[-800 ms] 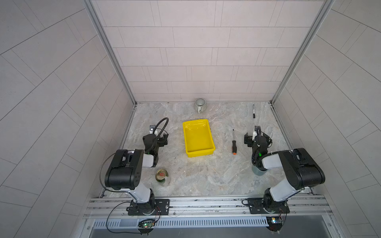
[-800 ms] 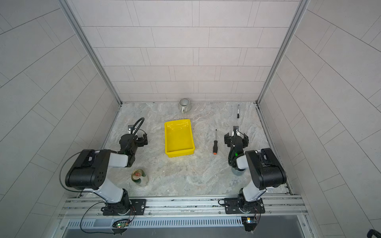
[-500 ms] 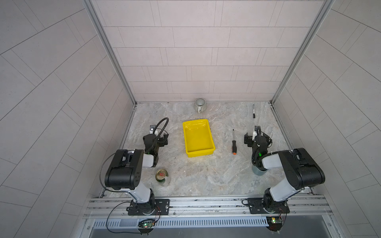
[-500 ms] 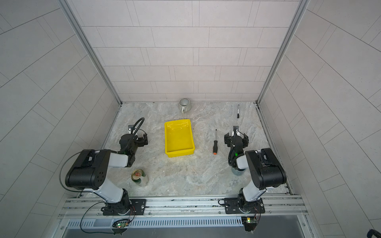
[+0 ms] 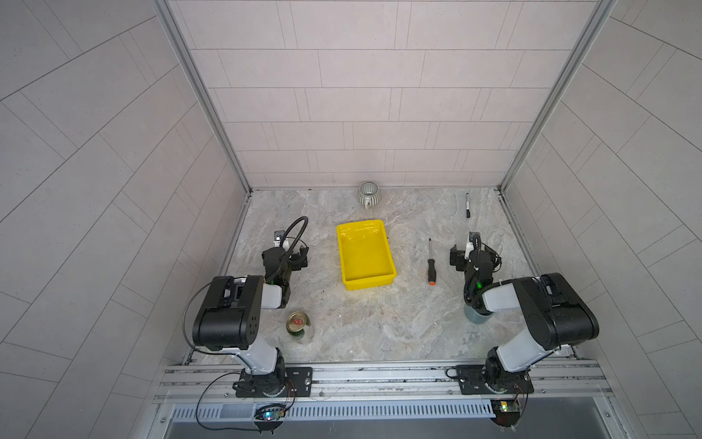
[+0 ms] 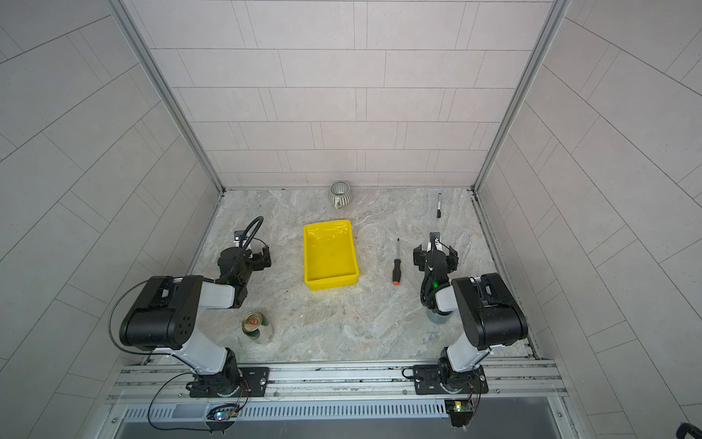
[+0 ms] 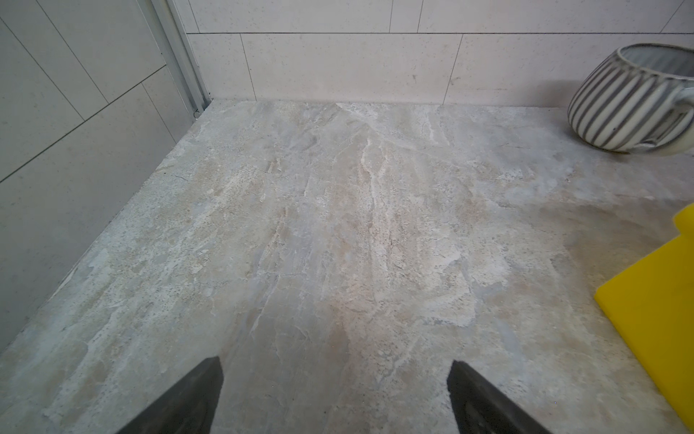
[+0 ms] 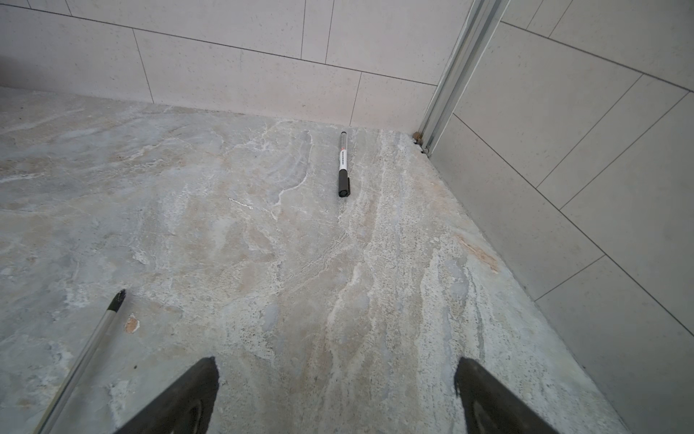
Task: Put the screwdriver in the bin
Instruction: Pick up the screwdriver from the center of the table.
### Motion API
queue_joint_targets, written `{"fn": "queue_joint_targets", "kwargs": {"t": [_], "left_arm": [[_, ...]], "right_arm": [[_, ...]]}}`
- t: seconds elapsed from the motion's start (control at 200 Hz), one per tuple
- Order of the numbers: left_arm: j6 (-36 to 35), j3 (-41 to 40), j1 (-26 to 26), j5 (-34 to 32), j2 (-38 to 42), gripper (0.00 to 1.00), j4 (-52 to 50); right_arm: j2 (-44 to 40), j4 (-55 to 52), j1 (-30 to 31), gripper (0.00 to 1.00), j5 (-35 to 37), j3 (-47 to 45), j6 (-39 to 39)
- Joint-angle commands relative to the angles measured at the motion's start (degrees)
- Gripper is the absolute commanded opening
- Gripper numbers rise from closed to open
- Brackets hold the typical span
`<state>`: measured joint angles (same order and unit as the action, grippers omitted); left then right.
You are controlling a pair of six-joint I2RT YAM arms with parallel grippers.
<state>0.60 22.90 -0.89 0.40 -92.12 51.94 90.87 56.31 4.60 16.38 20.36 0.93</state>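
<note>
a grey marbled tabletop (image 5: 380,334) sat inside a booth of pale tiled walls (image 5: 361,95). in both top views the bin (image 5: 366,262), a shallow yellow tray, lay near the middle. the screwdriver (image 5: 430,262) lay flat on the stone at 3 o'clock from it, outside its rim, shaft tip toward 12 o'clock and orange cap toward 6 o'clock. the right gripper (image 6: 435,257) stood just past the screwdriver, again toward 3 o'clock and apart from it, its jaws spread wide. a ribbed mug (image 5: 368,194) stood at 12 o'clock from the bin by the back wall. a marker pen (image 5: 467,205) lay around 2 o'clock, a can (image 5: 297,323) stood between 7 and 8 o'clock, and a grey-blue cup (image 5: 473,315) at 4 o'clock was partly hidden under the right arm (image 5: 532,304). in the left wrist view the left gripper (image 7: 336,372) hung over bare stone, jaws parted with only stone between them, with the mug and a yellow corner of the bin at the frame's edge. in the right wrist view the right gripper was likewise spread over bare stone; the screwdriver's shaft lay just outside one finger, and the marker pen lay farther off by the wall.
</note>
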Motion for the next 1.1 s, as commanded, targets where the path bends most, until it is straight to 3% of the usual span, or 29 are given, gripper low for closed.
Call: {"fn": "queue_joint_targets", "kwargs": {"t": [0.0,0.4,0.47,0.54,0.65,0.756,0.836,0.901,0.986,1.096], "left_arm": [[0.6,-0.6,-0.4,0.7,1.3,1.00,1.7],[-0.2,-1.9,-0.4,3.1,2.0,1.00,3.5],[-0.2,-3.8,-0.1,2.2,6.1,1.00,3.8],[-0.1,-3.2,1.4,-2.0,13.5,1.00,-4.8],[-2.2,3.7,11.4,-13.1,28.0,1.00,-29.1],[-1.7,11.4,23.0,-20.3,36.1,1.00,-49.8],[4.6,14.9,26.3,-21.2,39.8,1.00,-61.9],[12.6,16.8,26.4,-23.8,42.1,1.00,-72.4],[17.8,16.7,25.8,-26.1,44.1,1.00,-79.7],[15.9,15.3,25.2,-18.6,45.4,1.00,-75.5]], "right_arm": [[-0.3,0.3,0.0,0.99,-0.3,0.1,0.2],[-0.4,3.0,0.0,0.99,-1.1,-1.2,-0.8],[-2.7,5.9,1.6,0.99,2.2,-3.5,-1.7],[-7.6,3.4,3.5,0.99,6.7,-4.5,-2.6],[-18.3,-10.2,9.4,0.99,12.0,-2.7,-3.8],[-31.8,-41.3,15.6,0.99,13.7,6.3,-1.8],[-38.4,-65.8,17.4,0.99,16.8,14.5,10.7],[-42.3,-81.4,16.8,0.99,19.3,16.3,27.1],[-47.5,-81.0,14.1,1.00,12.1,10.8,27.5],[-52.8,-73.5,14.5,0.99,8.4,4.5,26.3]]}}
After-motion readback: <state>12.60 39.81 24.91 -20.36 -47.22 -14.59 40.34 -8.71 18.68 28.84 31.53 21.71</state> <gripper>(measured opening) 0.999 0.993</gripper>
